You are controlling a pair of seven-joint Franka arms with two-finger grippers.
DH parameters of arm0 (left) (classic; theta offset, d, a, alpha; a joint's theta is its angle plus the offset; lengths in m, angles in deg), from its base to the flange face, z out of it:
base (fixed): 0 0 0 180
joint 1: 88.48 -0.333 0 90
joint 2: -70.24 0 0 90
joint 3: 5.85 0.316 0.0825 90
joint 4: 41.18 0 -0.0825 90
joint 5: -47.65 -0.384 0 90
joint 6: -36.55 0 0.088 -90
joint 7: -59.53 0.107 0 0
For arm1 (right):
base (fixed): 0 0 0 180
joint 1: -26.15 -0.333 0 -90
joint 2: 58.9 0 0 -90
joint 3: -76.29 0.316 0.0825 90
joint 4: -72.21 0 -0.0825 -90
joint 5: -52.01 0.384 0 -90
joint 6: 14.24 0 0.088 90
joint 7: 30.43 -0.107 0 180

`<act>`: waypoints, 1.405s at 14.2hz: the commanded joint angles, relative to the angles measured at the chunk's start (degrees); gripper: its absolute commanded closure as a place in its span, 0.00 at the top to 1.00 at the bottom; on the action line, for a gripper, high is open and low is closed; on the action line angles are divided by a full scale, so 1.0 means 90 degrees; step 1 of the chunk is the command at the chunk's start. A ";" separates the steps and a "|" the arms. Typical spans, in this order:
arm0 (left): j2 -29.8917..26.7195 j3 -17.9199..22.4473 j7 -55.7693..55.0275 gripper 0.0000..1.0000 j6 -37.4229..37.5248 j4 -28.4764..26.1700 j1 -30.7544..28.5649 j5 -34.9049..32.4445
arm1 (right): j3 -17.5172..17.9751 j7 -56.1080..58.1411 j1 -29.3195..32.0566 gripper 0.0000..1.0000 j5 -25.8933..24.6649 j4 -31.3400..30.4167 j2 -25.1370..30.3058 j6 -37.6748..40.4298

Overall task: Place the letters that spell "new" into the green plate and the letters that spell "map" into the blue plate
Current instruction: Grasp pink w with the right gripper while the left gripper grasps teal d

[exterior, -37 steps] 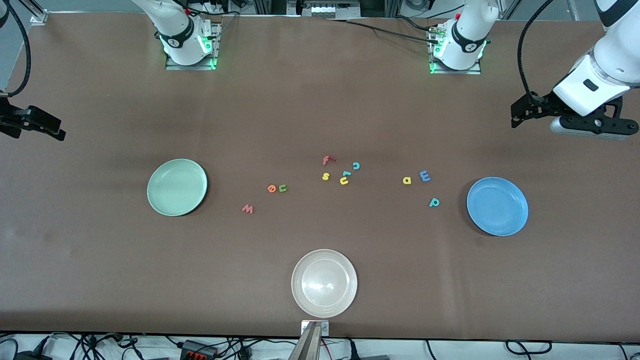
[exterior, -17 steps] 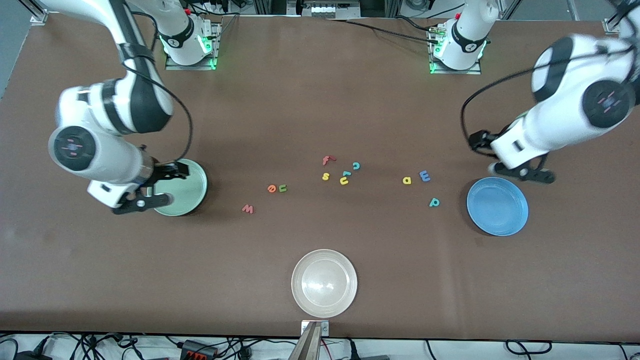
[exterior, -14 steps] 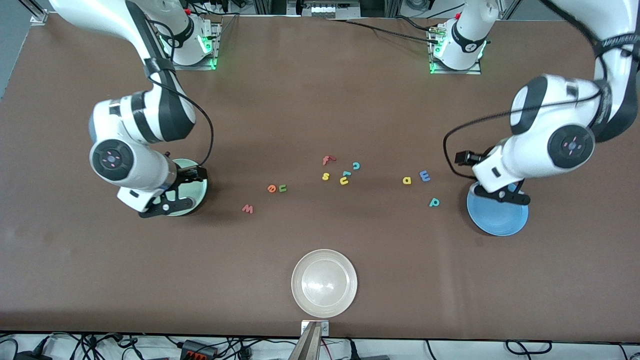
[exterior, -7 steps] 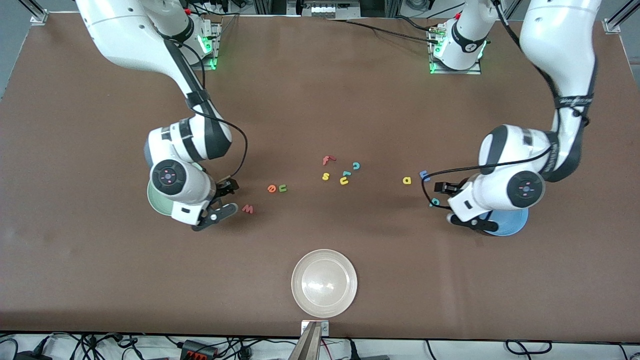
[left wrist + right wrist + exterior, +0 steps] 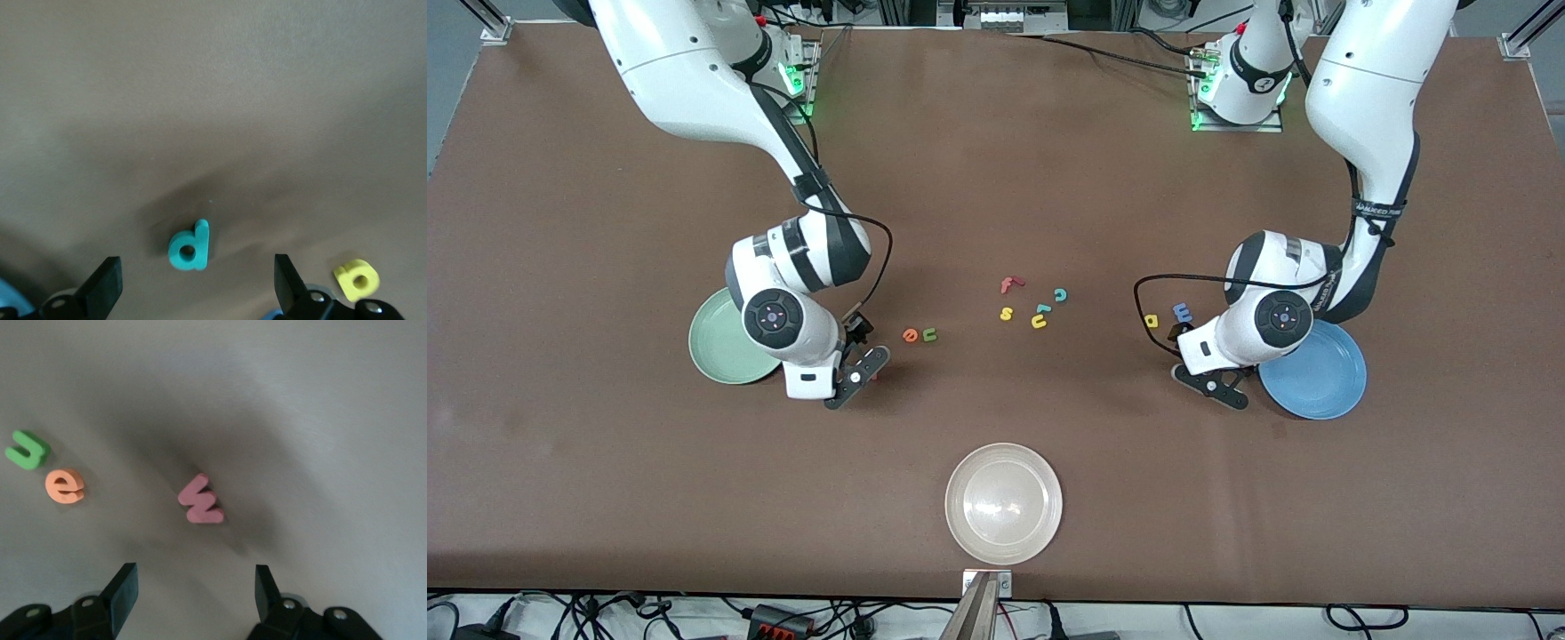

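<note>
The salmon-red w (image 5: 200,499) lies flat on the table, just ahead of my open right gripper (image 5: 195,590) (image 5: 863,353) and centred on its gap. The orange e (image 5: 910,335) (image 5: 65,485) and the green n (image 5: 930,334) (image 5: 28,449) lie side by side, toward the table's middle. The green plate (image 5: 713,348) is half covered by the right arm. My open left gripper (image 5: 193,293) (image 5: 1193,363) hangs low over the teal p (image 5: 189,245), which the hand hides in the front view. The yellow a (image 5: 1151,321) (image 5: 357,279) and the blue m (image 5: 1182,312) lie close by. The blue plate (image 5: 1320,378) sits beside them.
A loose cluster lies mid-table: a red f (image 5: 1008,284), a yellow s (image 5: 1006,313), a yellow u (image 5: 1039,322), and a teal l (image 5: 1042,308) and c (image 5: 1060,294). A whitish-beige plate (image 5: 1003,503) stands near the front edge.
Both arms swung in from the table's ends, passed over their plates and came down at the letters. The right gripper reached the w, the left the p. No letter has moved.
</note>
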 commanded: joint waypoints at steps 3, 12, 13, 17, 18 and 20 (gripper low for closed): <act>0.0024 0.0020 0.0217 0.44 -0.0230 -0.0124 0.0004 -0.0140 | 0.0105 0.0911 0.0011 0.56 0.0112 0.0206 -0.0236 -0.0011; -0.0278 0.0098 0.0198 0.09 0.0257 0.0042 -0.0084 -0.0140 | 0.0164 0.1945 0.0001 0.56 0.0102 0.0333 -0.0490 -0.0420; -0.0385 0.0147 0.0207 0.09 0.0490 0.0148 -0.0113 -0.0140 | 0.0154 0.2015 0.0001 0.56 0.0102 0.0333 -0.0510 -0.0508; -0.0474 0.0245 0.0227 0.09 0.1867 0.0949 -0.0552 -0.0237 | 0.0164 0.2006 0.0030 0.56 0.0111 0.0343 -0.0549 -0.0548; -0.0474 0.0245 0.0227 0.09 0.1918 0.0979 -0.0679 -0.0470 | 0.0164 0.2015 0.0030 0.56 0.0111 0.0343 -0.0559 -0.0587; -0.0396 0.0235 0.0246 0.13 0.1860 0.0921 -0.0971 -0.0686 | 0.0164 0.2006 0.0011 0.56 0.0111 0.0362 -0.0559 -0.0694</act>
